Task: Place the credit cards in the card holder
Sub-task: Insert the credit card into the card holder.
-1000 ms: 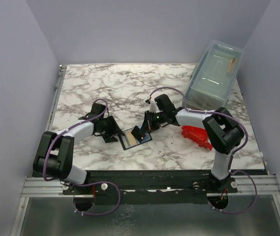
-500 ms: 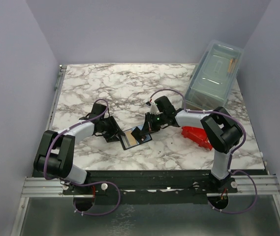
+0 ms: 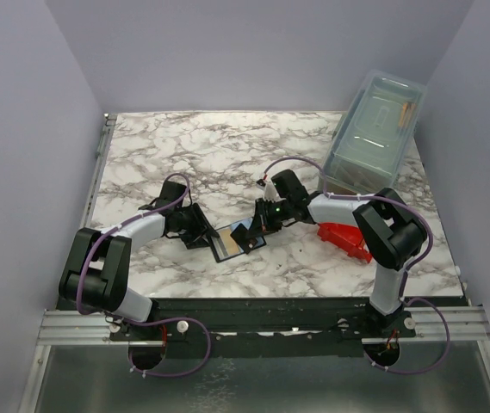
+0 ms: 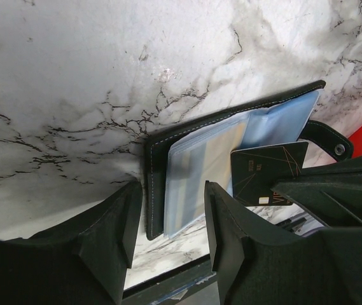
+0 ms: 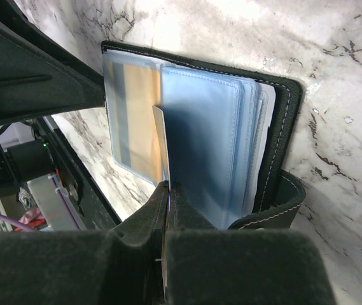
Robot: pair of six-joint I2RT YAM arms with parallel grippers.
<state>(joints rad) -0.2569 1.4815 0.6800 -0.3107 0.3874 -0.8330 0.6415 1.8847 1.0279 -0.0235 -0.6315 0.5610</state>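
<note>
One veined marble tabletop (image 3: 184, 155) spans the frame, with open marble across its upper left. A clear lidded box (image 3: 374, 129) stands at the upper right, with a red bin (image 3: 345, 238) below it. The black stitched card holder (image 4: 200, 165) lies open at centre, its glossy blue sleeves fanned. The left gripper (image 4: 171, 203) stands parted astride the holder's edge. The right gripper (image 5: 168, 190) pinches a thin credit card (image 5: 162, 136) edge-on over a sleeve.

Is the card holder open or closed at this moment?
Open: the card holder lies spread flat, its clear sleeves facing up and its strap unfastened.
</note>
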